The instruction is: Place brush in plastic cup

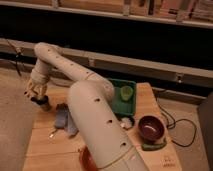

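White arm bent at the elbow, reaching far left, gripper (37, 96) pointing downward

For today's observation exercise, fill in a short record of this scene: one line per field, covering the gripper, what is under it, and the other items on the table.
gripper: at the table's far left edge, pointing down over a small dark cup
dark cup: directly beneath the gripper
brush: not clearly visible
green tray: far side of the table, holding a light green cup
maroon bowl: right side, behind a green item
blue-grey cloth: left of the arm
table: light wood
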You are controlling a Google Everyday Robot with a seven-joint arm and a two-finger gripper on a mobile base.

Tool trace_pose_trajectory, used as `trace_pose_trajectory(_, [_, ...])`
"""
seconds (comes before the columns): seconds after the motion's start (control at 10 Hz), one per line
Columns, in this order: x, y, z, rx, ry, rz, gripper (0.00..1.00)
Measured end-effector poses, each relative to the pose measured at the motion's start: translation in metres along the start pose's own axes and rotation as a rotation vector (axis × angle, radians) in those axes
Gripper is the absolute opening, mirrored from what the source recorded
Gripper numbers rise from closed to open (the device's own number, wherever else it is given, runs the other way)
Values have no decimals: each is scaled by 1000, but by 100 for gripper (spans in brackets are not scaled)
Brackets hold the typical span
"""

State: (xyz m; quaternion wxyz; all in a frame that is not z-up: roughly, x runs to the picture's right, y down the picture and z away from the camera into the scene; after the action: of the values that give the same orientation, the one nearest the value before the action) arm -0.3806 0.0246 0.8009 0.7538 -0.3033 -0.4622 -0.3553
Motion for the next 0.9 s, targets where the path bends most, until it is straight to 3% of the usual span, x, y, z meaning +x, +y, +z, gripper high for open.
trace_pose_trajectory(0.3, [-5,3,2,-5,1,-5,42])
trace_pose_trajectory(0.6, [7,1,-8,4,-9,8,73])
trace_pose_trajectory(0.9, [1,3,-4,-3,-13,4,98])
